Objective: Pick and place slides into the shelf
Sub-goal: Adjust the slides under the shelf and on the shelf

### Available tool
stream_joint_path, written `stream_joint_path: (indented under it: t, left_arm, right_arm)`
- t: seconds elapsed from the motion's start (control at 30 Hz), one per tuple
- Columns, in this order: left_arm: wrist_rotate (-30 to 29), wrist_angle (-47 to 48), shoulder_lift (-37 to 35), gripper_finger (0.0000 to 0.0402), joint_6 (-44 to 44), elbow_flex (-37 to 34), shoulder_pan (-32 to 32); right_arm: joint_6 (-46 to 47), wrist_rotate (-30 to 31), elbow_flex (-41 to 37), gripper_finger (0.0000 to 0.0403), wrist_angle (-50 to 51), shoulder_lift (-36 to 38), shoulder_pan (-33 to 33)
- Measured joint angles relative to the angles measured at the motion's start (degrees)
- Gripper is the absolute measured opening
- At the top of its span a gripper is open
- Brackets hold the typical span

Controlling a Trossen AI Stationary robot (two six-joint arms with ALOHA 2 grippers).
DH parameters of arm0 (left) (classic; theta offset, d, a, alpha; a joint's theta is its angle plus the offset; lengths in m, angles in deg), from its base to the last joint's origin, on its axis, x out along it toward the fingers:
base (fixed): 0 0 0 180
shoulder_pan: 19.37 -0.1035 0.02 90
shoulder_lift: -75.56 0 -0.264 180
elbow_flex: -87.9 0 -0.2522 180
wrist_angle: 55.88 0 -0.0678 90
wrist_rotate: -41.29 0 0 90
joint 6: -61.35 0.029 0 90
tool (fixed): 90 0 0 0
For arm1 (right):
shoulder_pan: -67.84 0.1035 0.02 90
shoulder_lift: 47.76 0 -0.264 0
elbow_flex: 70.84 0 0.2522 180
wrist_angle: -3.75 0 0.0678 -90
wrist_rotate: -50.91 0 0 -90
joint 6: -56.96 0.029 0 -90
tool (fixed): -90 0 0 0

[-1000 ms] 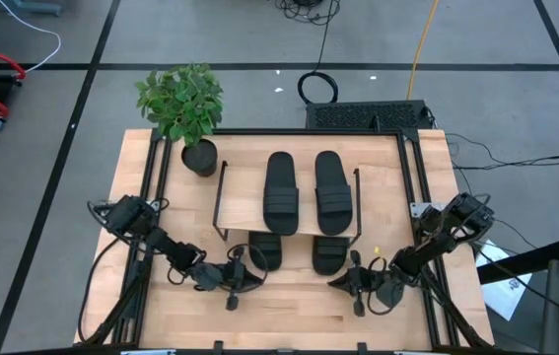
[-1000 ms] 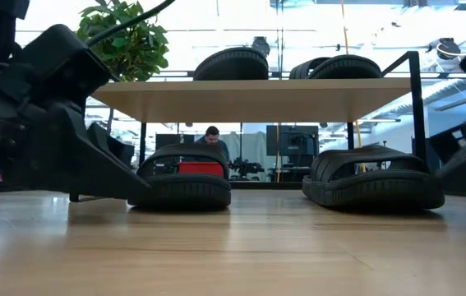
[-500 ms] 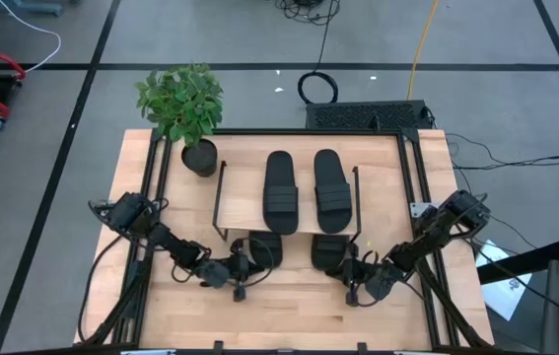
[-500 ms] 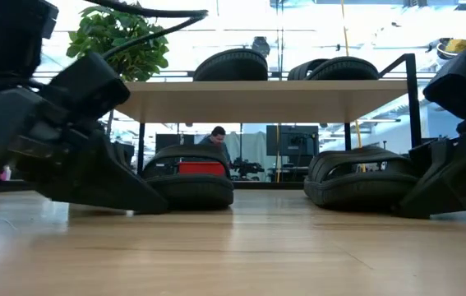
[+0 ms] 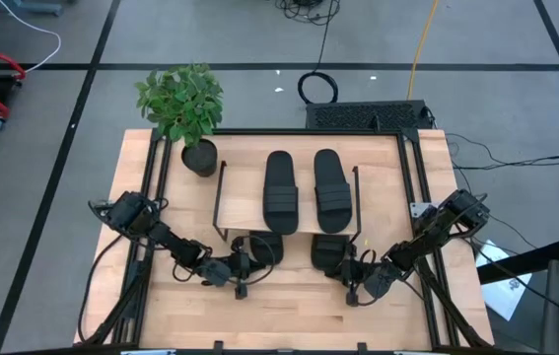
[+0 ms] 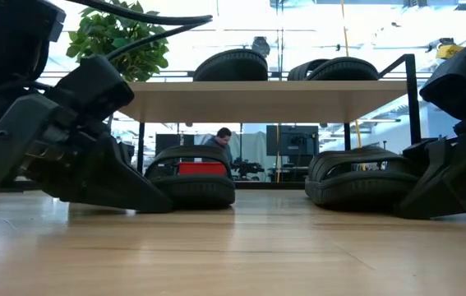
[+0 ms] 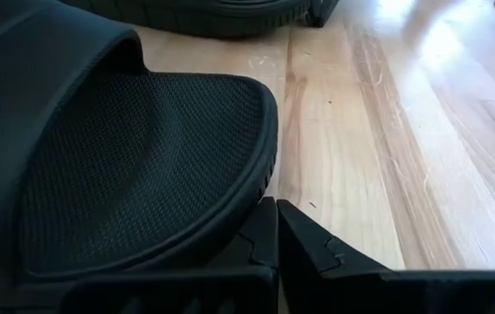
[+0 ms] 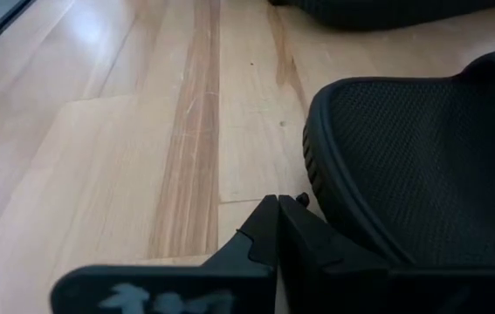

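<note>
High view first: near the middle of the frame stands the low shelf with a light wooden top board and thin black wire legs (image 5: 249,212), and two of the black ribbed-strap slide sandals (image 5: 281,192) lie side by side on top of it. Two more black sandals sit on the big wooden table (image 5: 289,306) right at the front edge of the shelf, lower middle of the frame, half tucked under the board. The left gripper (image 5: 243,268) is low on the table with its two fingers pressed tight together, holding nothing, and its tip is right against the toe of the left lower sandal (image 5: 264,251). The right gripper (image 5: 351,272) is the same, closed and empty, tip at the toe of the right lower sandal (image 5: 326,254). I think they are shut like that so they can work as pushers, to slide each sandal along the table and under the board to the lower level. Pushing looks easier than lifting here, because the board is low. Counting now: four sandals, two up and two down; one shelf; two arms; one green leafy plant in a dark pot (image 5: 182,108) at the upper left of the table. Low view shows one person (image 6: 223,141) far behind, seen between the shelf legs.
</note>
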Motion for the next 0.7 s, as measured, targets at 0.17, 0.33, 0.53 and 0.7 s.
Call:
stream_joint_path:
  t: [0.17,0.33,0.53,0.7]
  left_arm:
    - [-2.1,2.2,0.0,0.0000,-1.3,0.1,1.1]
    - [-3.5,2.6,0.0,0.0000,-0.3,0.0,3.0]
    - [-2.1,4.6,-5.0,0.0000,7.8,-0.4,9.5]
    - [-6.8,12.6,-16.4,0.0000,11.9,-0.3,15.5]
  right_arm:
    - [0.1,0.0,0.0,0.0000,0.0,0.0,0.0]
    - [-0.2,-0.1,0.0,0.0000,0.0,0.0,0.2]
    - [-7.6,-2.8,-0.1,0.0000,-5.9,0.4,3.0]
    - [-13.9,-3.3,0.1,0.0000,-7.7,4.9,5.5]
